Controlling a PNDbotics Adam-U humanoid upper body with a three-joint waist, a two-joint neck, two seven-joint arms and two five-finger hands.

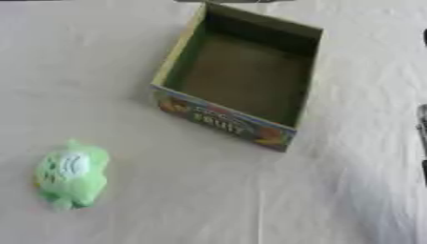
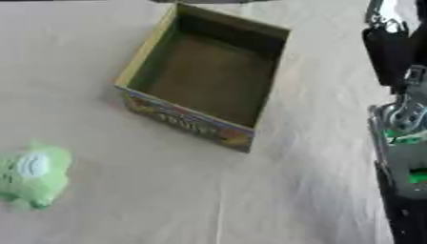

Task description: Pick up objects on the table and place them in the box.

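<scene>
An open box (image 1: 238, 76) with a printed front stands on the white-covered counter (image 1: 350, 190), nothing visible inside. A green toy (image 1: 71, 174) lies well apart at near left – untouched. The right hand (image 2: 400, 124) shows at the right edge – its fingers cannot be made out

Matt cardboard box (image 1: 238, 76), fuzzy pale-green plush toy (image 1: 72, 174), wrinkled white cloth (image 1: 167, 205) over the table.

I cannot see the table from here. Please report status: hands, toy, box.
Right arm at right edge, hand not discernible; left hand not in view. Green toy on the cloth, near-left of the box, untouched. Box open, empty. Nothing between them.
</scene>
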